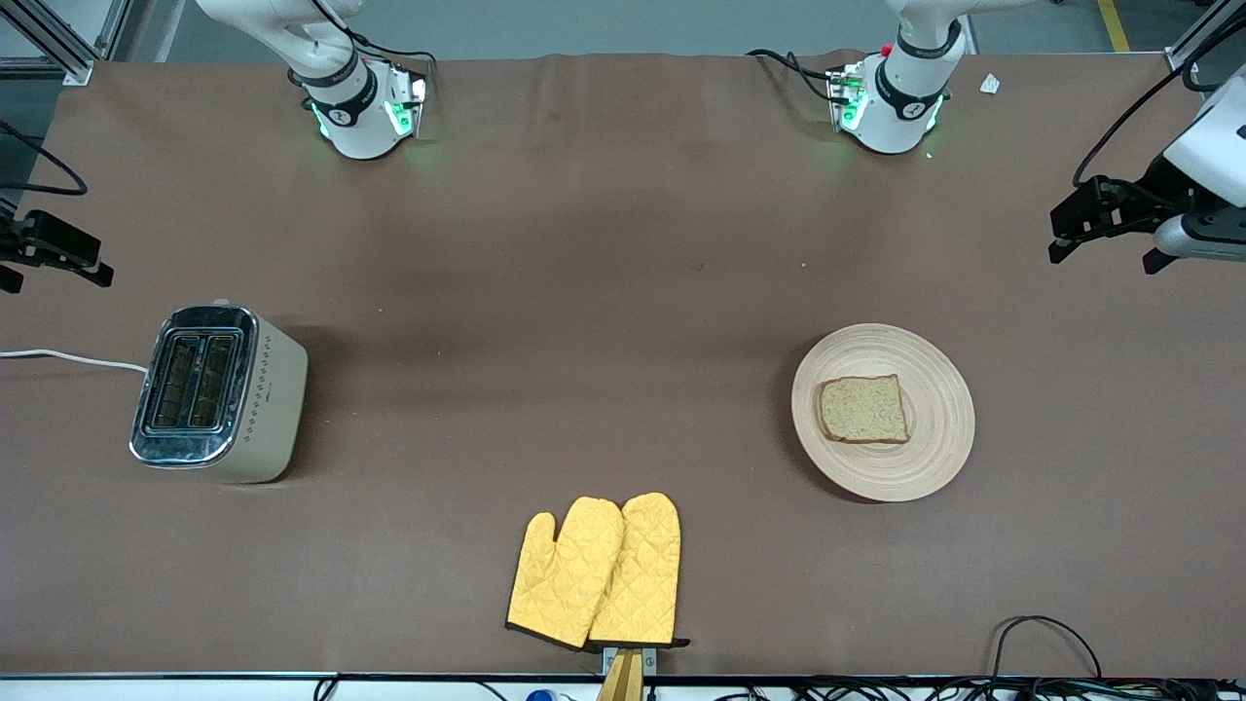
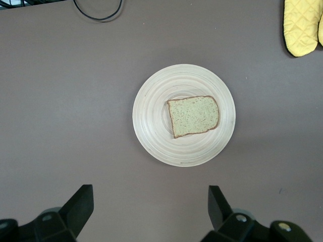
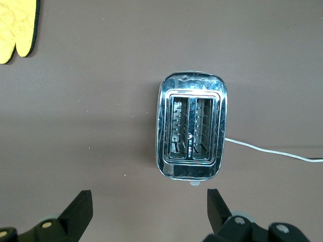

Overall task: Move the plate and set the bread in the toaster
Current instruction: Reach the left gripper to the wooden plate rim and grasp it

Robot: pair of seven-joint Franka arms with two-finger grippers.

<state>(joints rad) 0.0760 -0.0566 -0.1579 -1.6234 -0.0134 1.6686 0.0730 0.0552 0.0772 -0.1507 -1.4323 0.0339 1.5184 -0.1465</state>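
The right gripper [image 1: 54,263] hangs in the air at the right arm's end of the table, fingers spread wide and holding nothing; in the right wrist view its dark fingers [image 3: 81,209] stand well apart with the toaster below them. The toaster [image 1: 219,394] stands upright on the brown table covering [image 1: 584,292] toward that same end, a boxy body with smooth cream sides, rounded corners, a row of small dark dots along its side and a shiny chrome top cut by two long slots, both empty, with wire guides visible inside. A thin white cord [image 1: 68,358] runs from it off the table's edge.

Near the table's middle, closest to the front camera, lie two yellow quilted oven mitts [image 1: 596,572], overlapping, with dark cuffs.

Toward the left arm's end sits the plate [image 1: 934,458], round, shallow, pale wood with fine concentric grooves. The bread [image 1: 864,410] lies flat on it, a squarish pale speckled slice edged with brown crust.

The left gripper [image 1: 1105,226] hovers over the table's left arm end, fingers [image 2: 81,206] wide apart and empty.
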